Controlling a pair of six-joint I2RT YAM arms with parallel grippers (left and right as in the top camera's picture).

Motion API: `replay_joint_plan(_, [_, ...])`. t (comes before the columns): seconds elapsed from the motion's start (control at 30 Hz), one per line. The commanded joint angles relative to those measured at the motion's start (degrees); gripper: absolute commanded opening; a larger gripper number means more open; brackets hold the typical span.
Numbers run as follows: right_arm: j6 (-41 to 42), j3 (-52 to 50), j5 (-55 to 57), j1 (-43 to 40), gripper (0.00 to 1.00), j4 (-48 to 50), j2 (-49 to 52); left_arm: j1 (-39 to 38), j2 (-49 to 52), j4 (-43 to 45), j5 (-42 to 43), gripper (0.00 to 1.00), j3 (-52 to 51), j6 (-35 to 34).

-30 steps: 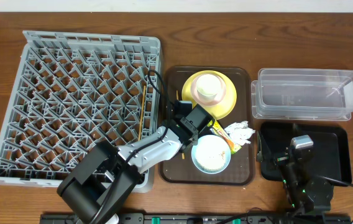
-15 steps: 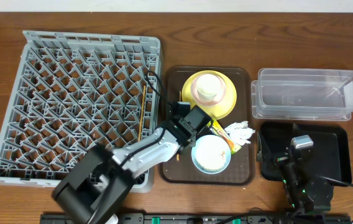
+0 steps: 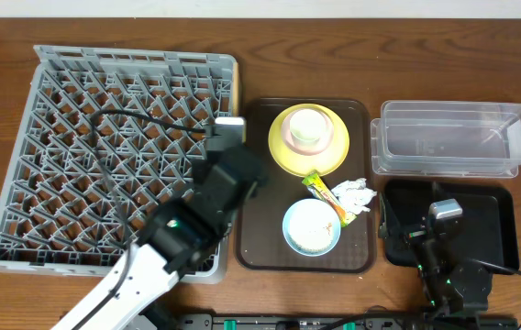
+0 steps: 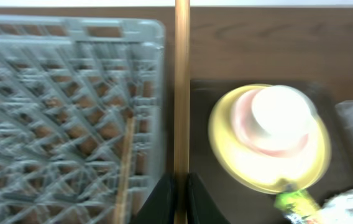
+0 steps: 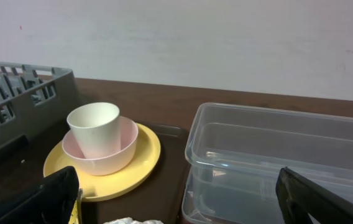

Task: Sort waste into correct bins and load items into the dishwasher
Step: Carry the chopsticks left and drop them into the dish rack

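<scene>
My left gripper (image 4: 181, 190) is shut on a thin wooden chopstick (image 4: 181, 93), which runs straight ahead along the right rim of the grey dish rack (image 3: 105, 156). The left arm (image 3: 228, 170) hangs over that rim. A second chopstick (image 4: 125, 162) lies in the rack. On the brown tray a yellow plate (image 3: 329, 156) carries a pale pink bowl (image 5: 111, 155) with a small cream cup (image 5: 92, 127) inside it. Lower down are the blue-sided white bowl (image 3: 311, 227), the yellow-green wrapper (image 3: 325, 197) and the crumpled napkin (image 3: 354, 197). My right gripper (image 5: 176, 186) stands open and empty.
The clear tub (image 3: 453, 137) sits at the back right. In front of it is the black tray (image 3: 494, 211), and the right arm (image 3: 444, 266) rests over its left half. The brown serving tray (image 3: 260, 247) lies between rack and bins.
The left arm has lifted off the brown tray and swung up and left to the rack's right rim, taking a chopstick with it. The right arm has not moved.
</scene>
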Motion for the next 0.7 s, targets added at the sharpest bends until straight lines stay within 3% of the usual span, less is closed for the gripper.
replay_joint_plan(0.0, [0.4, -0.1, -0.1, 0.0, 0.99, -0.2, -0.3, 3.4, -0.6, -4.9, -1.8, 0.08, 0.4, 5.8])
replay_joint_plan(0.13, [0.4, -0.1, -0.1, 0.0, 0.99, -0.2, -0.3, 6.8, 1.7, -8.6, -0.9, 0.08, -1.3, 5.8])
replay_joint_plan(0.27, [0.4, -0.1, -0.1, 0.0, 0.99, -0.2, -0.3, 8.4, 6.4, -8.6, 3.2, 0.08, -2.4, 6.8])
replay_joint_plan(0.57, [0.4, -0.1, -0.1, 0.0, 0.99, -0.2, -0.3, 8.5, 16.2, -7.5, 3.5, 0.08, -2.4, 6.8])
replay_joint_plan(0.67, [0.4, -0.1, -0.1, 0.0, 0.99, -0.2, -0.3, 8.9, 17.4, -7.5, 3.5, 0.17, -2.4, 6.8])
